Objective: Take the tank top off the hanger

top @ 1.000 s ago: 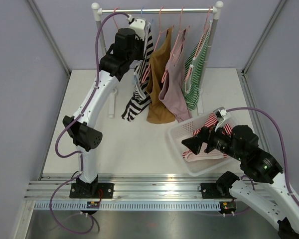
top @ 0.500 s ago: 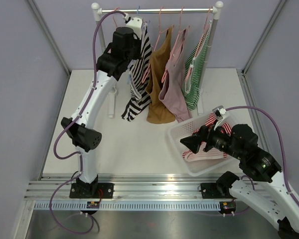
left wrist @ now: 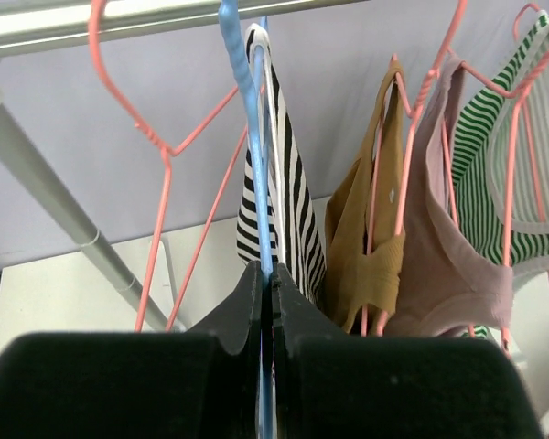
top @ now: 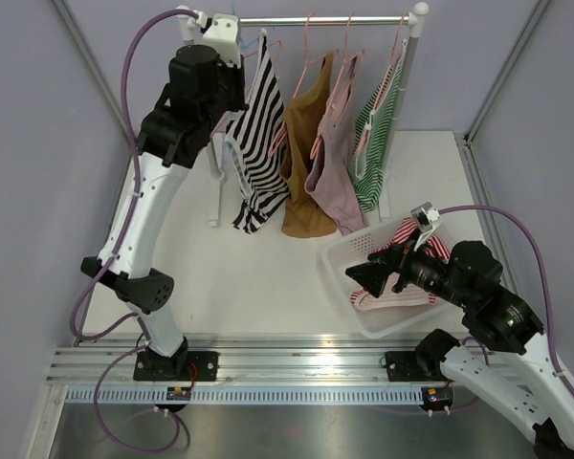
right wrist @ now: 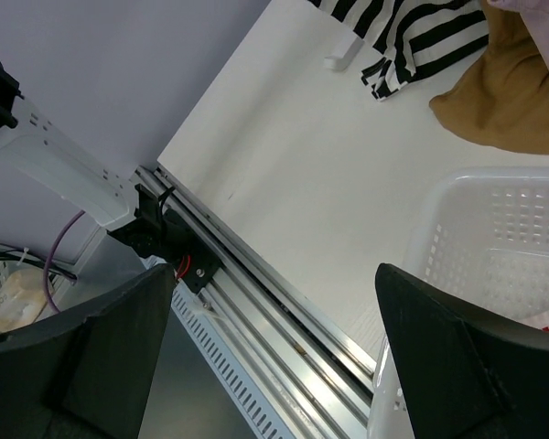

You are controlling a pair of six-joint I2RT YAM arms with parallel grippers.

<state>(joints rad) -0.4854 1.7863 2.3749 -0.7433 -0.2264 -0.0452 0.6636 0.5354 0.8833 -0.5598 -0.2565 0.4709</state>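
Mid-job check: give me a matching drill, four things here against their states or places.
1. left claw
2. right claw
3. basket
4. brown top

A. open, near the basket
B. holds a red-striped garment
C. shut on the blue hanger
D. hangs between the black-striped top and the pink top

Pairs: 1-C, 2-A, 3-B, 4-D

Pale lavender walls (top: 38, 115) closed in the cell on three sides, with slanted grey metal struts (top: 96, 72) running up their corners. A matte white surface (top: 258, 277) filled the middle, evenly lit. A white clothes rack (top: 287, 19) stood at its far edge. Along the near edge ran an aluminium rail (top: 297, 363), catching a bright glare.
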